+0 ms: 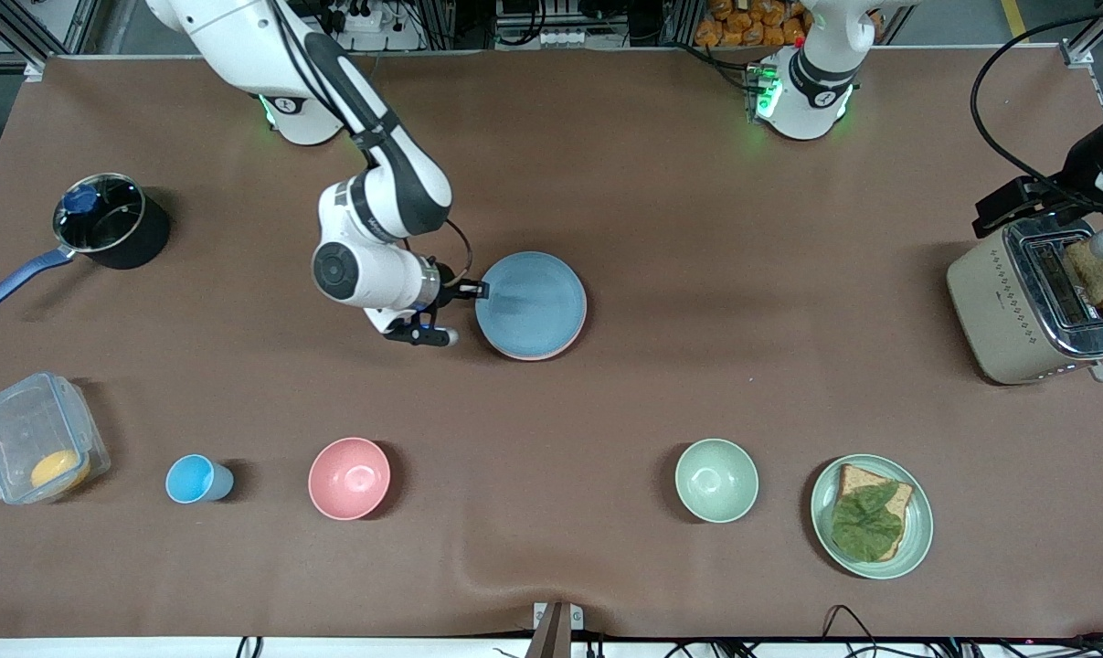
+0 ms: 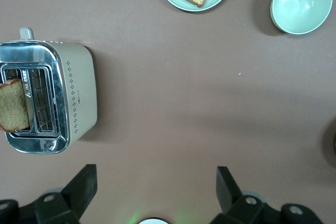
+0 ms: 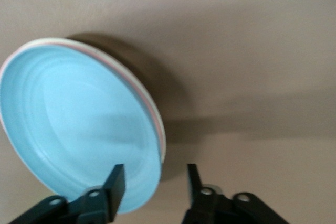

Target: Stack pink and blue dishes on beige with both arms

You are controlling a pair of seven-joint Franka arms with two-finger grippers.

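So the blue plate [image 1: 531,304] sits on top of the stack mid-table, with a thin pink plate [image 1: 551,352] edge peeking out under it, and in the right wrist view a pale cream rim, the beige plate [image 3: 39,42], shows below that. All flat, round, matte, shallow rims.

The right gripper [image 1: 464,313] is right at the stack's rim on the right arm's end, wrist turned sideways and low, fingers parted around the blue plate's edge, not squeezing anything.

The left gripper [image 2: 156,187] is up over the toaster [image 1: 1035,309] end of the table, fingers spread wide and empty, just waiting. The toaster has a slice of toast [image 1: 1097,272] sticking out of a slot.

Nearer the camera: pink bowl [image 1: 349,478], blue cup [image 1: 198,479], green bowl [image 1: 716,480], a green plate [image 1: 917,525] with bread and a leaf, and a clear tub [image 1: 37,437] holding something yellow. A dark saucepan [image 1: 111,221] sits toward the right arm's end.
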